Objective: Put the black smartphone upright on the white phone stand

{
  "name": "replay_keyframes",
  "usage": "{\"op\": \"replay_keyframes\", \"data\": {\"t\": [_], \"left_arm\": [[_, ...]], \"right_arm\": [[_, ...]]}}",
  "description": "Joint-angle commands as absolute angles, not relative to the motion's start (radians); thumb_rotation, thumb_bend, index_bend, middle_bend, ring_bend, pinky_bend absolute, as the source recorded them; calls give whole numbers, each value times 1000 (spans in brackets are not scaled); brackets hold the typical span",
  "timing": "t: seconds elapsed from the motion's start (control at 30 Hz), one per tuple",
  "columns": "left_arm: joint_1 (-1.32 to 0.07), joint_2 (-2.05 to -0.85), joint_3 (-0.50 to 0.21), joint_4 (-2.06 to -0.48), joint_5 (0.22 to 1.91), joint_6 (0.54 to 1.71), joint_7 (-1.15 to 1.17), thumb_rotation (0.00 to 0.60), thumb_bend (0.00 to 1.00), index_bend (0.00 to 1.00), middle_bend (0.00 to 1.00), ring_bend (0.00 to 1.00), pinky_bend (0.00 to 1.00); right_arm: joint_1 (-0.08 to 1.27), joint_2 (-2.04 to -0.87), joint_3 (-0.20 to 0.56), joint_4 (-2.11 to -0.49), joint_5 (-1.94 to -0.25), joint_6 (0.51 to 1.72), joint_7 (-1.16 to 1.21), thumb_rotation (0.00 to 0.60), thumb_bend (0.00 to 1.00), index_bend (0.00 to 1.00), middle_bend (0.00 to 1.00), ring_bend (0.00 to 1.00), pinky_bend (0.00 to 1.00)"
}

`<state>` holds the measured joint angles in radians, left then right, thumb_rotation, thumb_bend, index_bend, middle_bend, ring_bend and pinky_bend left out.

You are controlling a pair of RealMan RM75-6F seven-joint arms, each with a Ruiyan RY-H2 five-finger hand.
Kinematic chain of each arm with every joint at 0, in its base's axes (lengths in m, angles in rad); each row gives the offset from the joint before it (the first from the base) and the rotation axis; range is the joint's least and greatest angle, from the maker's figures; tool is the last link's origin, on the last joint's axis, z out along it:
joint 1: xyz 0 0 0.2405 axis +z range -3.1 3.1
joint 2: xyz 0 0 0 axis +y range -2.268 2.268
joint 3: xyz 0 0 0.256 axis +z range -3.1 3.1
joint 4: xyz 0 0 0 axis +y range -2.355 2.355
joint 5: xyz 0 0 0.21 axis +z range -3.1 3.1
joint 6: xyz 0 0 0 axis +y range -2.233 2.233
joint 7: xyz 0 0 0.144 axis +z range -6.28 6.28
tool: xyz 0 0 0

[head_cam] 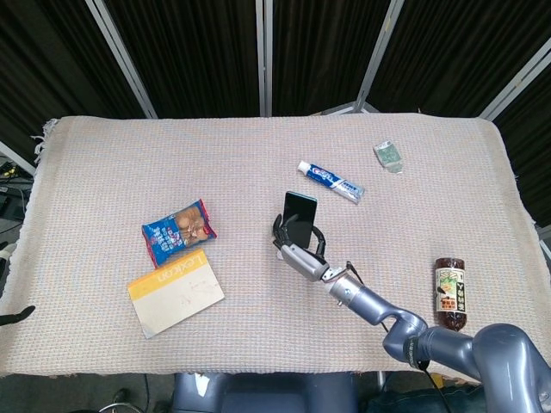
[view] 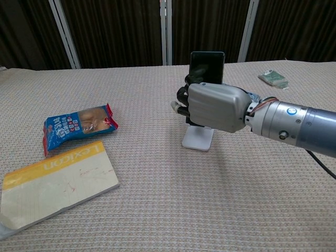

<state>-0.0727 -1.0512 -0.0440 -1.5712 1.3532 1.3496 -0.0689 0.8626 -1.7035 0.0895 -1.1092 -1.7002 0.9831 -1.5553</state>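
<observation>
The black smartphone (view: pixel 206 67) stands upright, its lower part hidden behind my right hand (view: pixel 215 106). In the head view the smartphone (head_cam: pixel 300 217) rises just above the right hand (head_cam: pixel 299 252). Under the hand the base of the white phone stand (view: pixel 198 139) shows on the cloth. The fingers (view: pixel 181 102) stick out to the left of the phone, spread and off its edge, and the hand looks loosened around it. My left hand shows only at the left edge of the head view.
A blue snack packet (view: pixel 79 124) and a yellow-edged Lexicon book (view: pixel 55 181) lie to the left. A toothpaste tube (head_cam: pixel 331 181) and a small green packet (head_cam: pixel 389 156) lie further back. A brown bottle (head_cam: pixel 449 291) lies at the right.
</observation>
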Motion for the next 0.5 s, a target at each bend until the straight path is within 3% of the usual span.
{"op": "replay_keyframes", "data": {"t": [0.03, 0.5], "left_arm": [[-71, -1050, -43, -1574, 1357, 1354, -71, 600, 0, 0, 0, 0, 0], [-61, -1037, -34, -1586, 1394, 1383, -98, 600, 0, 0, 0, 0, 0]], "right_arm": [[857, -1696, 95, -1125, -1698, 996, -1554, 600, 230, 94, 209, 396, 434], [791, -1587, 102, -1269, -1688, 1090, -1540, 600, 229, 69, 199, 396, 436]]}}
